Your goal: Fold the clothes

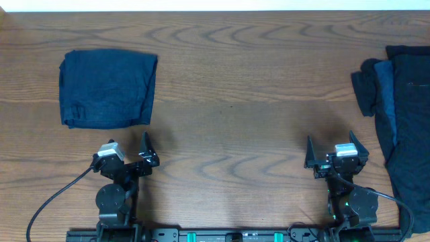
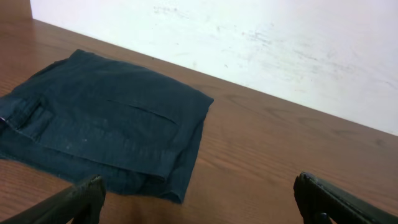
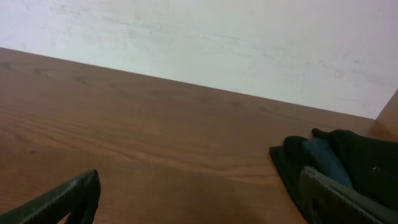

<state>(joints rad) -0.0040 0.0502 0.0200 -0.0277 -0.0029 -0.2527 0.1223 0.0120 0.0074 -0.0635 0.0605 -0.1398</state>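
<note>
A: Where do we find the clothes?

B: We see two lots. A folded garment (image 1: 107,89) lies flat on the table (image 1: 228,101) on the left, a navy rectangle with fairly even edges. A heap (image 1: 403,114) of dark cloth sits at the right edge. It is rumpled, runs out of the overhead view, and shows a bluer piece among the black.

A: And the arms?

B: We see both at the near edge, well apart. The left gripper (image 1: 127,149) has its jaws spread wide with nothing between them. It stands near the garment's near edge without touching it. From its wrist we look across the garment to a white wall (image 2: 261,43).

A: The right one?

B: The right gripper (image 1: 330,149) is spread wide too, holding nothing, over bare wood. It is near the heap but apart from it. Its wrist view catches the heap's end at the right.
</note>
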